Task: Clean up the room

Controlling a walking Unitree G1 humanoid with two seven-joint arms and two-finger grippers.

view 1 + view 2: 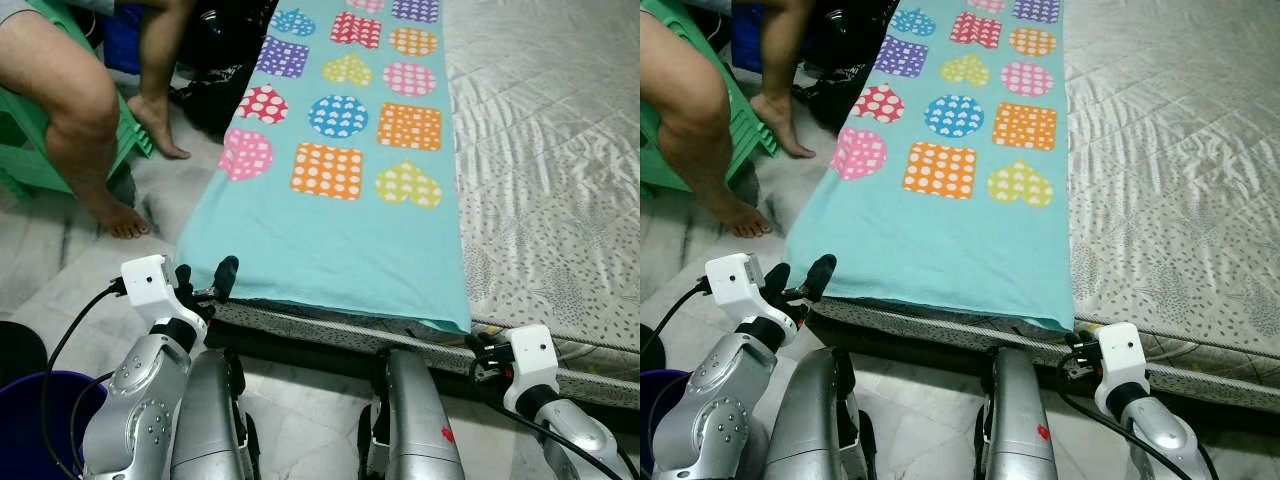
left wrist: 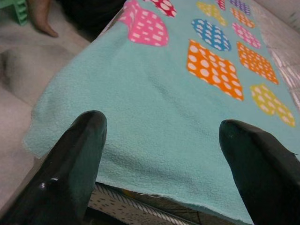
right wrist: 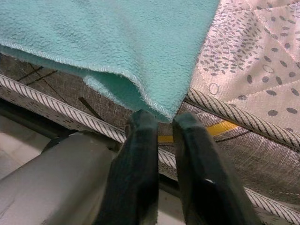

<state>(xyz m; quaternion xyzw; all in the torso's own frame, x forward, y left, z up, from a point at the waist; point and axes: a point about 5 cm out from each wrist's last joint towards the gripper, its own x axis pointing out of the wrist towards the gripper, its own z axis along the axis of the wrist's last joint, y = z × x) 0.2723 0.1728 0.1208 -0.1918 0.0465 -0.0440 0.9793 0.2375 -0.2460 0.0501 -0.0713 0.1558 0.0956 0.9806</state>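
While the turquoise blanket (image 1: 330, 230) lies spread along the mattress (image 1: 560, 180), its near edge overhanging, the left gripper (image 1: 205, 283) hovers wide open and empty at the near left corner; the right gripper (image 3: 161, 126), nearly closed, holds nothing just below the near right corner; a person's legs (image 1: 75, 120) stand far left.

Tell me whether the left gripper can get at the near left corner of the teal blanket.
Probably yes. The left gripper is open, just short of the teal blanket at its near left corner, with nothing between them.
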